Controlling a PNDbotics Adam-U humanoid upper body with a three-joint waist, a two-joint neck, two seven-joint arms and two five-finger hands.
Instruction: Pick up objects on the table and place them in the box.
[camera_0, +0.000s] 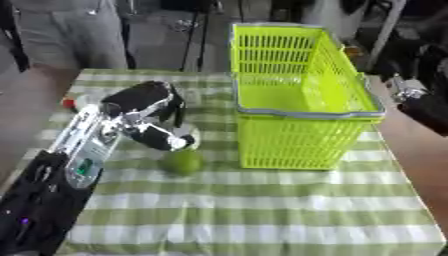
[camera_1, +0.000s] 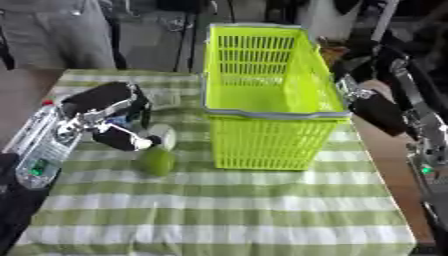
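Note:
My left hand (camera_0: 150, 116) hangs over the left half of the checked table (camera_0: 262, 210), fingers and thumb apart just short of a pale round thing (camera_1: 164, 135). Just below it a green round fruit (camera_0: 182, 161) lies on the cloth, close under the hand. The lime-green plastic basket (camera_0: 306, 107) stands to the right of both, and what shows of its inside is bare. My right hand (camera_1: 378, 113) hovers dark beside the basket's right wall, and its fingers are too blurred to read.
A small red and white thing (camera_0: 73, 102) lies near the table's far left edge. Something clear (camera_1: 166, 98) sits behind my left hand. A person stands beyond the far edge. Bare cloth stretches in front of the basket.

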